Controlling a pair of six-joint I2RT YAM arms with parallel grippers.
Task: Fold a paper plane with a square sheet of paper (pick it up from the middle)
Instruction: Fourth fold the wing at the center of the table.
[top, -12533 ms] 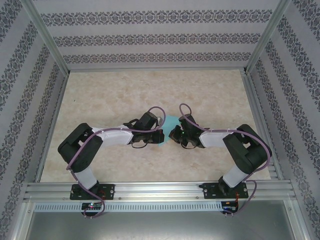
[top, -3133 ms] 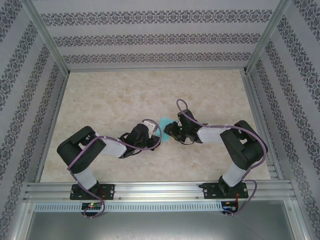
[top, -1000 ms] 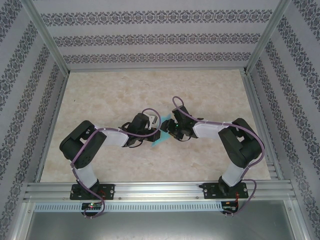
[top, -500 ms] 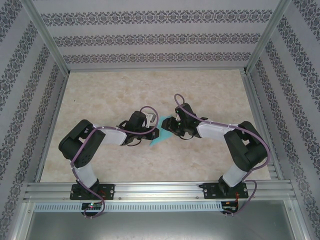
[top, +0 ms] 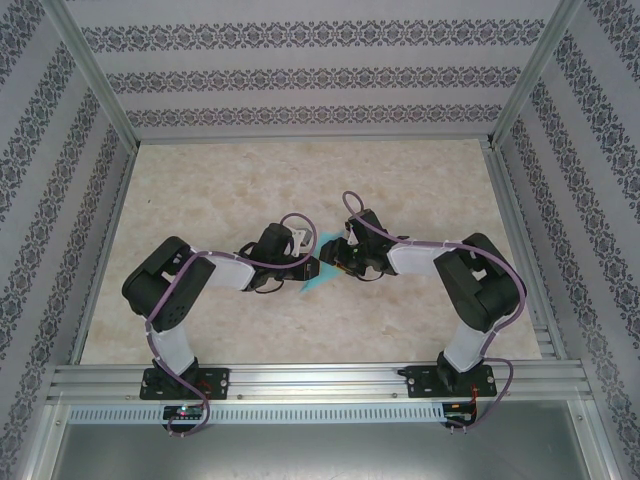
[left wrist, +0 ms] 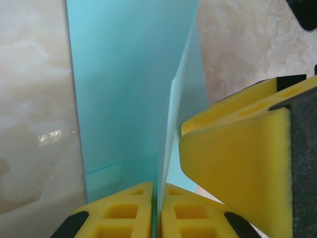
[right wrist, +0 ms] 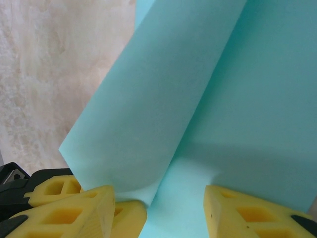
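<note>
Left gripper (left wrist: 157,194) pinches the thin teal-blue paper sheet (left wrist: 124,74) between its fingers. Right gripper (right wrist: 163,198), jaws apart around it, should close squarely along the fold.

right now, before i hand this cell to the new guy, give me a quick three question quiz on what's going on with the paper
1. True or false: the left tool is shut on the teal paper sheet.
2. The right tool has its jaws: A) shut tight, B) apart with the paper between them, C) well away from the paper.
3. In a word: is the sheet flat or folded?

Key: 1 true; 2 B; 3 folded, with one flap over the rest.
</note>
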